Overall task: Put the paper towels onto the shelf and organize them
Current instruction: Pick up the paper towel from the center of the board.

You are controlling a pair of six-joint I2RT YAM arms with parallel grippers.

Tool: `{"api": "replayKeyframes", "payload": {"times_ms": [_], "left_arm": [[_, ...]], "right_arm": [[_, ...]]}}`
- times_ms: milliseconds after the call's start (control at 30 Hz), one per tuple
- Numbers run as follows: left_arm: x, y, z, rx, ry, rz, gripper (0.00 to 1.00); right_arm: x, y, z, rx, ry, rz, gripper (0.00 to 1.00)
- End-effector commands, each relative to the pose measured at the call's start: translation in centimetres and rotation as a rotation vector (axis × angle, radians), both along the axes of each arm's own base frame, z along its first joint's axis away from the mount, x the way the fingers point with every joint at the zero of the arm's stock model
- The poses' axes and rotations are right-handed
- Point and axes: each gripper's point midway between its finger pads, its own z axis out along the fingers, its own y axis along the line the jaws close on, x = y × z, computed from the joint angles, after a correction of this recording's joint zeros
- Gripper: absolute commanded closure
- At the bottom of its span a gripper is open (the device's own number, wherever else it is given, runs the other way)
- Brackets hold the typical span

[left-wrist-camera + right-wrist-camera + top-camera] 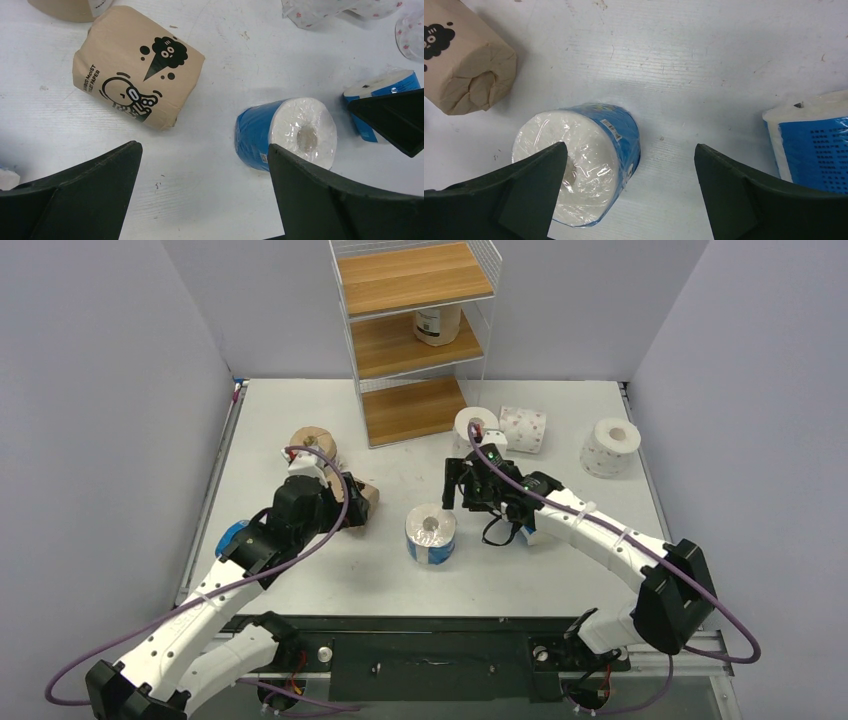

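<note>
The shelf (415, 340) stands at the back with one tan paper towel roll (437, 325) on its middle tier. A blue roll (431, 533) (285, 132) (584, 160) stands on end mid-table between both arms. My left gripper (350, 502) (202, 155) is open over bare table, a tan roll (365, 502) (137, 75) lying just ahead of it. My right gripper (465, 495) (629, 150) hangs open above the blue roll's right side, its left finger over the roll's end. Another tan roll (313, 445) sits behind the left arm.
White rolls (476, 426) (523, 429) (610, 446) lie at the back right near the shelf's foot. One more blue roll (530, 532) (814, 140) rests under the right forearm, another (235, 536) beside the left arm. Grey walls enclose the table.
</note>
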Motion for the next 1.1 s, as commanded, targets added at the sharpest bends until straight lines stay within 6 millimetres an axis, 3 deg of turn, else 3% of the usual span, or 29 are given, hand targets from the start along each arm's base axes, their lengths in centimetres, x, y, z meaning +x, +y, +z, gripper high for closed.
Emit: {"api": "replayKeyframes", "payload": {"times_ms": [0, 233, 600, 1067], "left_arm": [[0.3, 0.1, -0.3, -0.015, 0.008, 0.026, 0.04], [-0.1, 0.1, -1.2, -0.041, 0.017, 0.033, 0.04], [-0.1, -0.4, -1.5, -0.052, 0.028, 0.016, 0.04], [0.3, -0.7, -1.2, -0.05, 0.025, 0.012, 0.04]], "right_arm": [[0.0, 1.1, 0.5, -0.041, -0.02, 0.05, 0.06], [-2.5, 2.5, -1.6, -0.062, 0.045, 0.16, 0.09], [-3.8, 2.8, -4.5, -0.135, 0.122, 0.212, 0.22], [-4.1, 3.3, -4.3, -0.128, 0.104, 0.23, 0.21]]}}
